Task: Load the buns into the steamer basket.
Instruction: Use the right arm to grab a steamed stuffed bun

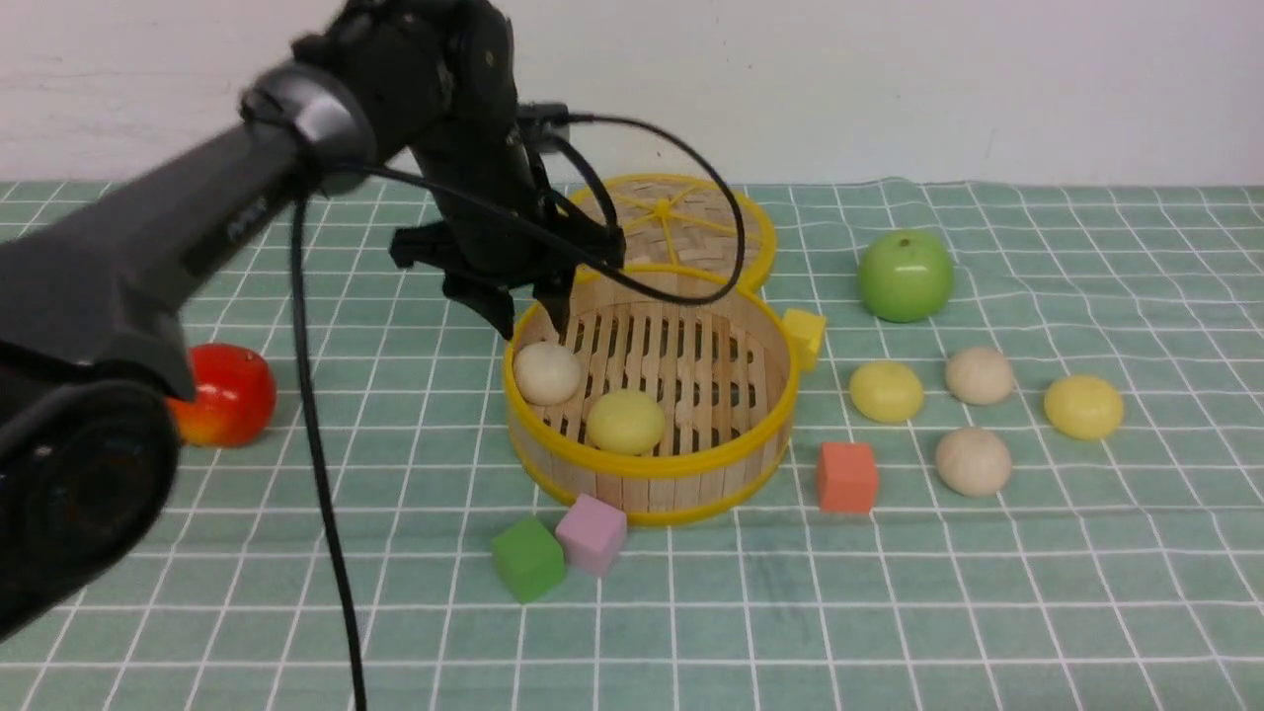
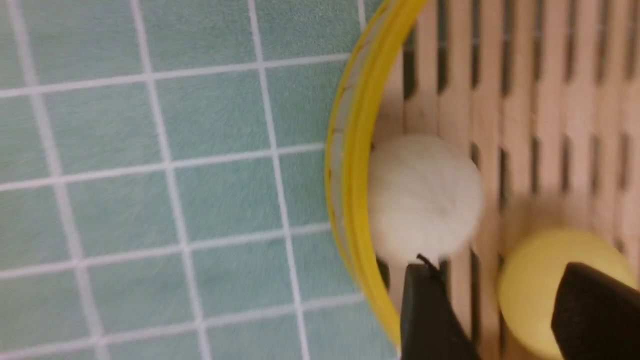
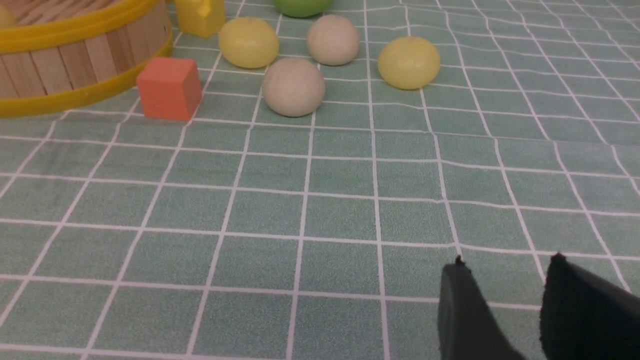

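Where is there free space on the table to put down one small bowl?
Bare patches: the near right, nearer than the red-orange cube and the beige bun; also between the red apple and the steamer basket, though the left arm hangs over its far part. It is crowded right of the basket, among four loose buns and cubes.

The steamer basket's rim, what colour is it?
The steamer basket's rim is bright yellow, best seen in the front view.

Four counts here: three yellow buns (image 1: pixel 626 422), three beige buns (image 1: pixel 549 373), four cubes (image 1: pixel 847 478), two apples (image 1: pixel 906 276)!
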### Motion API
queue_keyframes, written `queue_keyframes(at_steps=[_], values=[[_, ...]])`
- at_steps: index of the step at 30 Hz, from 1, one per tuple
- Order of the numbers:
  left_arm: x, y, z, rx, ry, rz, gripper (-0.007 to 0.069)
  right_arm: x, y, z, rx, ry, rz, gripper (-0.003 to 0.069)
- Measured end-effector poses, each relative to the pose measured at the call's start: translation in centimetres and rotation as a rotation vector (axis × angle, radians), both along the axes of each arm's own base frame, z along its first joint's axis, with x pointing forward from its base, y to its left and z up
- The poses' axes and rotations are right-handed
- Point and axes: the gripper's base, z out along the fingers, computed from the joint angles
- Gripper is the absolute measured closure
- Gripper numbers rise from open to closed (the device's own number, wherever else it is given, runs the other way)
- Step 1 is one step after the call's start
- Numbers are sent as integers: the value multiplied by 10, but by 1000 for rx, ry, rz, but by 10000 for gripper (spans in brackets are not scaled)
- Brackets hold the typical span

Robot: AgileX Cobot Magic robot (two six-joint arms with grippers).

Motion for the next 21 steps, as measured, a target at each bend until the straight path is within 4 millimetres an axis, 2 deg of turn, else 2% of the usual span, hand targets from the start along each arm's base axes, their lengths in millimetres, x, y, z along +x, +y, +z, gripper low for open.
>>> queue_keyframes(at_steps=[3,5,6,8,9,10,11,14,15,16,18,19,20,21], values=[[-28,17,44,4,-56,5,291,0,0,0,0,0,0,419],[-38,24,58,2,-72,5,298,0,0,0,0,0,0,419],[-57,38,79,7,-101,11,317,0,0,0,0,0,0,419],[-84,56,103,11,-142,21,349,0,0,0,0,0,0,419],[-88,58,105,10,-146,22,349,0,0,0,0,0,0,419],[-115,71,122,14,-181,29,382,0,0,0,0,0,0,419],[-130,77,130,14,-199,32,405,0,0,0,0,0,0,419],[-196,98,157,-14,-284,35,477,0,0,0,0,0,0,419],[-219,105,157,-25,-300,38,510,0,0,0,0,0,0,419],[-228,108,158,-31,-311,39,515,0,0,0,0,0,0,419],[-281,125,150,-71,-394,57,592,0,0,0,0,0,0,419],[-285,126,149,-74,-400,58,592,0,0,0,0,0,0,419],[-313,135,138,-103,-463,64,638,0,0,0,0,0,0,419],[-325,138,128,-113,-481,63,638,0,0,0,0,0,0,419]])
